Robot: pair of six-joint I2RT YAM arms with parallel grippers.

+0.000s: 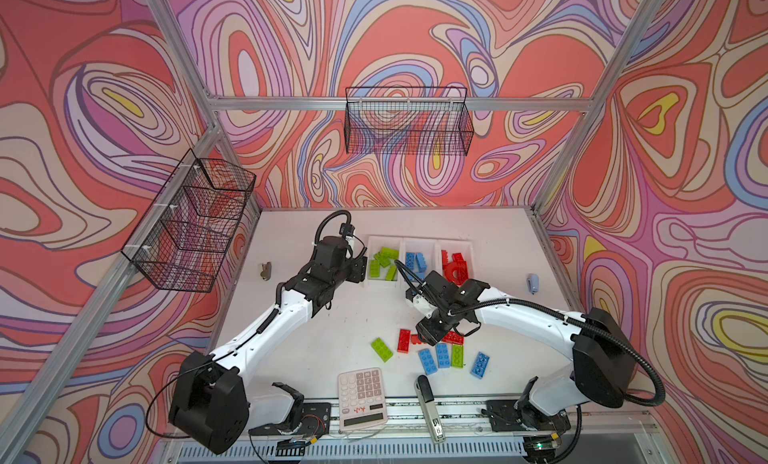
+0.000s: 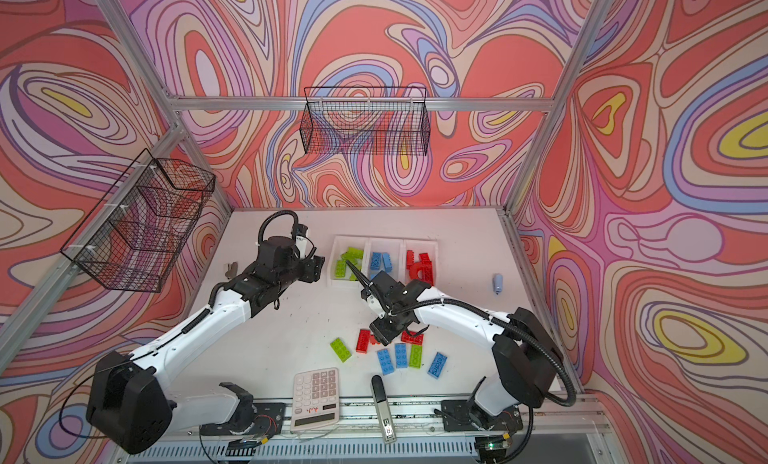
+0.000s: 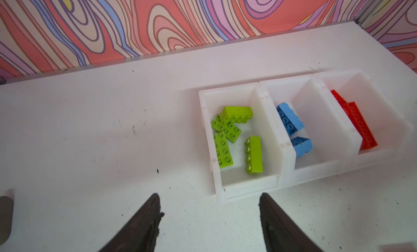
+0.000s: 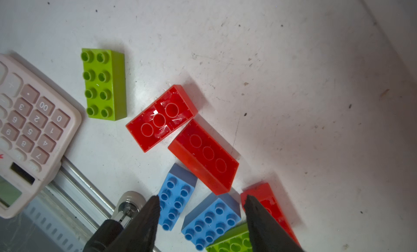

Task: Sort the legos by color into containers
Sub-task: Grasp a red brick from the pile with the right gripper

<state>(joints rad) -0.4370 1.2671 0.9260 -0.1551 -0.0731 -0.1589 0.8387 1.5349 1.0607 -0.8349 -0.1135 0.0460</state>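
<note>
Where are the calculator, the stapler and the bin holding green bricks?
calculator (image 1: 362, 389): in a top view, on its keypad.
stapler (image 1: 429, 408): in a top view, on its grey middle.
green-brick bin (image 3: 248, 186): in the left wrist view, on its low front wall.

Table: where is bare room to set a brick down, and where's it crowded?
Bare: the wide patch beside the containers, ahead of the left gripper; also the middle strip between containers and loose legos. Crowded: the front, legos packed near calculator and stapler under the right gripper.

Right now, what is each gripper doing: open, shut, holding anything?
Left gripper: open, holding nothing.
Right gripper: open, holding nothing, over a blue brick.
</note>
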